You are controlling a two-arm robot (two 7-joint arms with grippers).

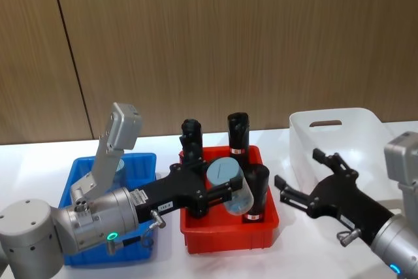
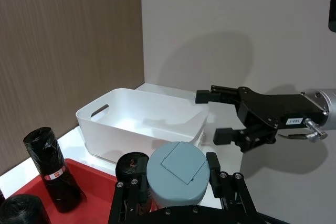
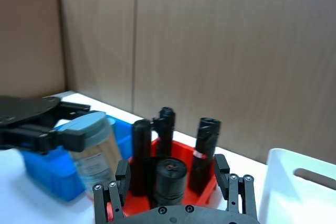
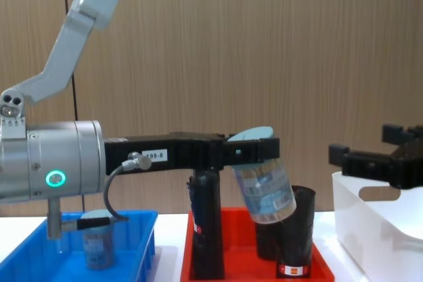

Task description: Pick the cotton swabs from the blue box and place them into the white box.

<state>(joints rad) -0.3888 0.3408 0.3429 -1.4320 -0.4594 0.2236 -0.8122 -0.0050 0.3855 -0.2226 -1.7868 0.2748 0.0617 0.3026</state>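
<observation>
We hold a small clear cotton-swab jar (image 1: 223, 170) with a pale blue-grey lid, tilted, in our left end effector (image 1: 222, 186) above the red plastic tray (image 1: 222, 240) of black rolls (image 1: 238, 129), while our right end effector (image 1: 299, 169) hangs wide open beside the tall white plastic box (image 1: 366, 125) and a second jar (image 4: 98, 247) stands in the shallow blue plastic box (image 1: 140, 161).

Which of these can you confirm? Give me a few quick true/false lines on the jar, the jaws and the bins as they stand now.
1. The left gripper holds a cotton swab jar in the air above the red tray. True.
2. That jar hangs upright. False: it is tilted, with its lid higher than its base.
3. The right gripper is shut on a black roll. False: its jaws are open with nothing between them, and it is in front of the white box.
4. A second cotton swab jar stands in the blue box. True.
</observation>
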